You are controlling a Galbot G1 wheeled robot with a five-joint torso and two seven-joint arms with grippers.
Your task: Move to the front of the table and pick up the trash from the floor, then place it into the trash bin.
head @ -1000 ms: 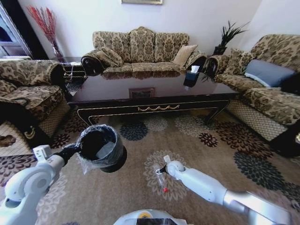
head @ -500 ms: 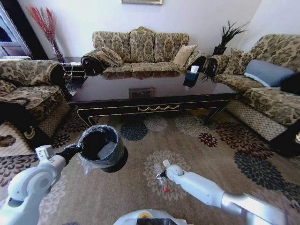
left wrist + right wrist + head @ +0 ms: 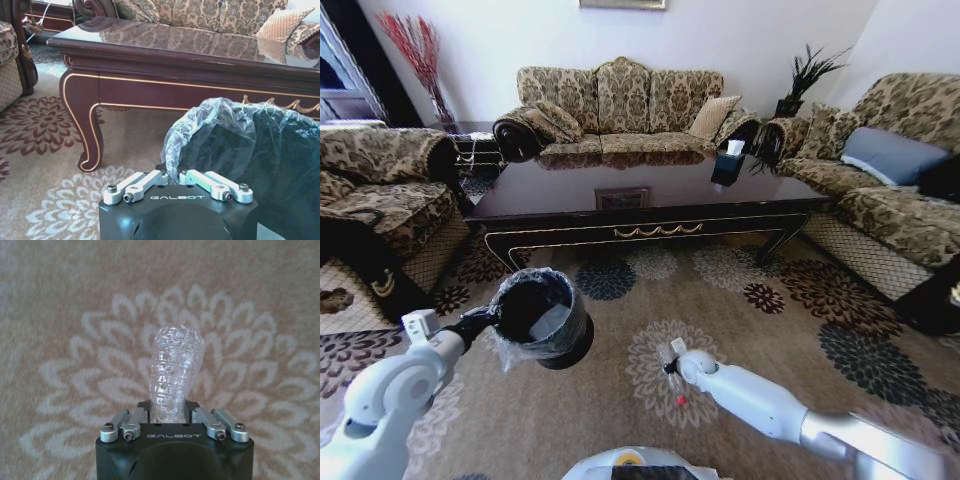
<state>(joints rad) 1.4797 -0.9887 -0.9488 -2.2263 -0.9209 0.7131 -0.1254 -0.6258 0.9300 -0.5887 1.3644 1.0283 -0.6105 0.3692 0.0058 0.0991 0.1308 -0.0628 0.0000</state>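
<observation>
Right gripper (image 3: 171, 416) is closing its fingers on the clear bottle (image 3: 175, 374), on the carpet in front of the table (image 3: 650, 195); its long axis runs straight out from the jaws, red cap at the other end. Light, crushable, slick (probably), so grip mid-body. Left gripper (image 3: 177, 179) is clamped on the trash bin (image 3: 260, 150) rim.

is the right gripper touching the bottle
Touching. The right wrist view shows the right gripper with its fingers closing against both sides of the clear bottle.
</observation>
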